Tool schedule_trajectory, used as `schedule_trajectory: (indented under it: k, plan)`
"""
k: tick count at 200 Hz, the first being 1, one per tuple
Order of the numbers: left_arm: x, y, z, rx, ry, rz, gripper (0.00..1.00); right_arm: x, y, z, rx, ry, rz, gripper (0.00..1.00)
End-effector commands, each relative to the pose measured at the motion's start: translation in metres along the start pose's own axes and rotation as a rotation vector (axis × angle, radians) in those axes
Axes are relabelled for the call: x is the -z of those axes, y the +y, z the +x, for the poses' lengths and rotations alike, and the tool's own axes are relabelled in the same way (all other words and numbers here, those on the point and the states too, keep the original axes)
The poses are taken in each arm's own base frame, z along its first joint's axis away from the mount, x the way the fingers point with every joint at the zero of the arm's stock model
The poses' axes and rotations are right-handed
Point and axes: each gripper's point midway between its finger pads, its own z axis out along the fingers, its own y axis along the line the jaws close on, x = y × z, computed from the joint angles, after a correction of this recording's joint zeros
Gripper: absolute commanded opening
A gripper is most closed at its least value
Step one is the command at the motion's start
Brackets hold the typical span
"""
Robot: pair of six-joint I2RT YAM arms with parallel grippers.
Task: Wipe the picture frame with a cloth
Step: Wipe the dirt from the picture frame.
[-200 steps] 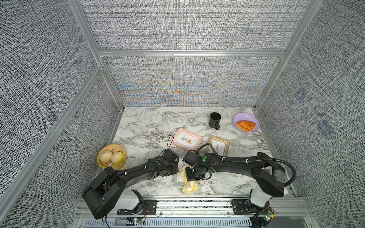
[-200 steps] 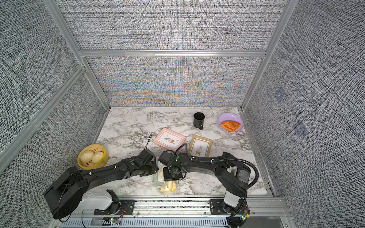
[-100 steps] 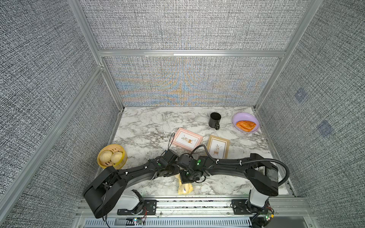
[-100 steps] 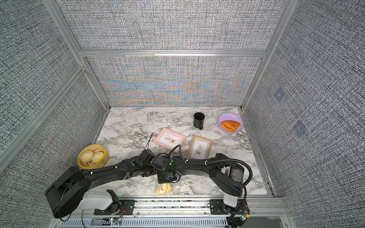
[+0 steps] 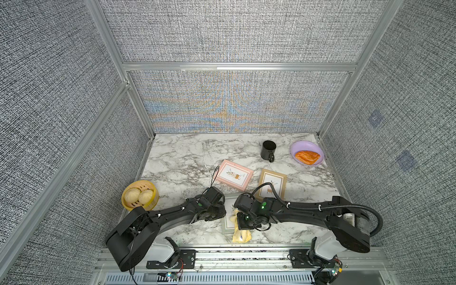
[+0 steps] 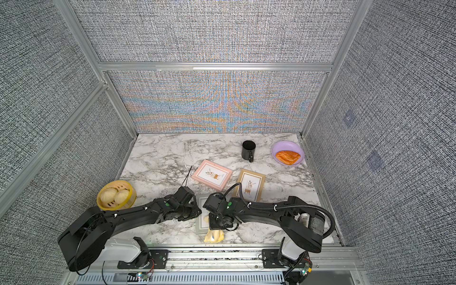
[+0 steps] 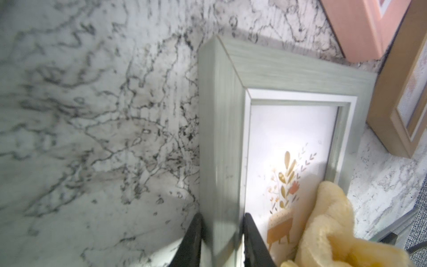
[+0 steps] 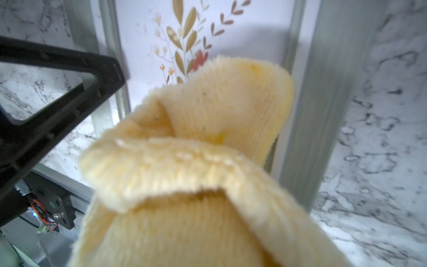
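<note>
Grey woven-fabric walls (image 5: 234, 37) set in aluminium rails box in a counter (image 5: 182, 158) of white marble with dark veins. The grey-green picture frame (image 7: 221, 138) lies flat at the middle of the counter's near edge, its wood grain brushed, with glass over a botanical print. A pink frame (image 5: 234, 175) and a tan frame (image 5: 272, 183) lie just beyond it. The cloth (image 8: 208, 161) is pale yellow, ribbed and fluffy. It sits bunched on the glass and trails off the frame's near end. The right tool (image 5: 243, 222) is clamped on it. The left tool (image 7: 223, 220) pinches the frame's left rail, with one finger outside and one on the glass.
</note>
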Motion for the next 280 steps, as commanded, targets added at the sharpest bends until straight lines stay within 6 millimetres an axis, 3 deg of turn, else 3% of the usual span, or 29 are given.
schedule_trajectory:
  k: [1,31,56,83,107,111,126,153,179,220,224,233,248,280]
  plan:
    - [0.013,0.090,0.071,0.080,0.279,-0.362,0.00,-0.002,-0.012,0.014,0.021,0.059,0.101,0.00]
    - [0.013,0.087,0.068,0.069,0.279,-0.361,0.00,-0.010,0.046,0.013,0.089,0.082,-0.014,0.00]
    - [0.013,0.088,0.068,0.066,0.284,-0.370,0.00,-0.022,0.061,0.019,0.081,0.108,-0.062,0.00]
    - [0.013,0.088,0.068,0.068,0.284,-0.373,0.00,-0.022,0.042,0.024,0.072,0.120,-0.012,0.00]
    - [0.012,0.089,0.068,0.066,0.287,-0.376,0.00,-0.009,0.005,0.024,0.036,0.104,0.065,0.00]
    - [0.012,0.089,0.069,0.067,0.287,-0.378,0.00,-0.010,-0.010,0.028,0.023,0.111,0.094,0.00]
    - [0.012,0.089,0.069,0.062,0.291,-0.380,0.00,-0.001,-0.038,0.030,-0.009,0.103,0.136,0.00]
    - [0.012,0.092,0.070,0.054,0.301,-0.393,0.00,0.006,-0.064,0.032,-0.056,0.103,0.143,0.00]
    - [0.011,0.091,0.070,0.055,0.304,-0.395,0.00,0.001,-0.051,0.027,-0.044,0.111,0.114,0.00]
    - [0.011,0.089,0.068,0.066,0.299,-0.392,0.00,-0.012,0.020,0.016,0.046,0.112,-0.039,0.00]
    - [0.011,0.089,0.069,0.066,0.300,-0.394,0.00,-0.008,0.035,0.011,0.056,0.101,-0.069,0.00]
    - [0.012,0.089,0.069,0.068,0.302,-0.396,0.00,-0.010,0.043,0.011,0.070,0.111,-0.079,0.00]
    - [0.012,0.090,0.069,0.068,0.302,-0.402,0.00,-0.013,0.041,0.013,0.090,0.130,-0.056,0.00]
    - [0.013,0.093,0.068,0.048,0.306,-0.427,0.00,-0.003,0.006,0.009,0.076,0.125,0.023,0.00]
